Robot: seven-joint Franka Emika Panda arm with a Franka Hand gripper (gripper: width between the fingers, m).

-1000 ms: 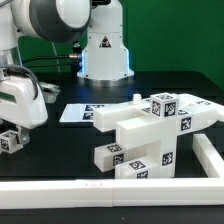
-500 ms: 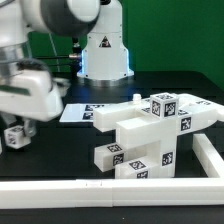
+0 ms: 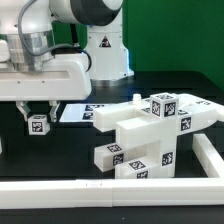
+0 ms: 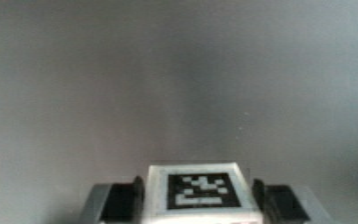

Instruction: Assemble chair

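In the exterior view, at about nine o'clock, the gripper is hanging above the black table, its jaws closing narrowly on a small white tagged block, which is sitting between the fingertips clear of the table surface. Just past it, toward the centre, the marker board is lying flat on the table. From the centre toward three o'clock, the partly built chair is resting on the table, with tagged blocks stacking under and beside a long flat slab. At six o'clock, a long white rail is running along the near edge. In the wrist view, the block is showing its tag face, with a dark finger pressing on each side, over blurred grey ground.
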